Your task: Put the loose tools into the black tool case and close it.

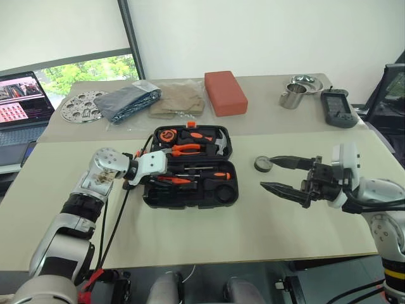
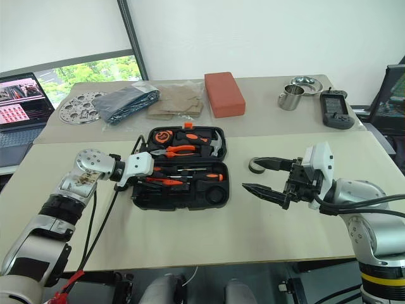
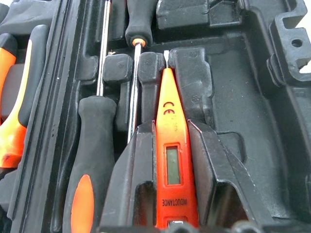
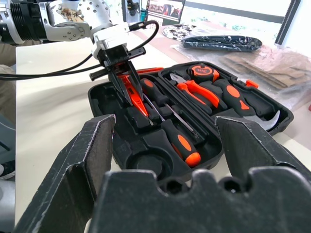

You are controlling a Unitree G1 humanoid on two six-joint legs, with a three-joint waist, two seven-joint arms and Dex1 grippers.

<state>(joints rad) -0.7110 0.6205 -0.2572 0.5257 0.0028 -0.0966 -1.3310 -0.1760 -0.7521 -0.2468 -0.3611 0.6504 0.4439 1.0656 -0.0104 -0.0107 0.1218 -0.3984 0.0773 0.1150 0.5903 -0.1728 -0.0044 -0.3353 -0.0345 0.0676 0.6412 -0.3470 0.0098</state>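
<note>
The black tool case (image 1: 190, 204) lies open in the middle of the table. My left gripper (image 3: 170, 128) reaches into its near half and is shut on the small slim orange voltage tester (image 3: 169, 111), which lies along a slot. Beside it, two orange-and-black screwdrivers (image 3: 92, 145) (image 3: 141, 24) rest in their slots. A small dark tape roll (image 1: 262, 164) lies on the table right of the case. My right gripper (image 1: 267, 172) hovers open just beside the roll, its upper fingertip close to it.
Orange-handled pliers (image 1: 186, 149), a hammer (image 1: 218, 144) and a round tape measure (image 1: 166, 135) fill the case's far half. At the back stand a red-orange block (image 1: 224, 92), a metal cup (image 1: 291, 96), a handheld device (image 1: 335, 107), bagged cloth (image 1: 130, 100) and a laptop (image 1: 19, 104).
</note>
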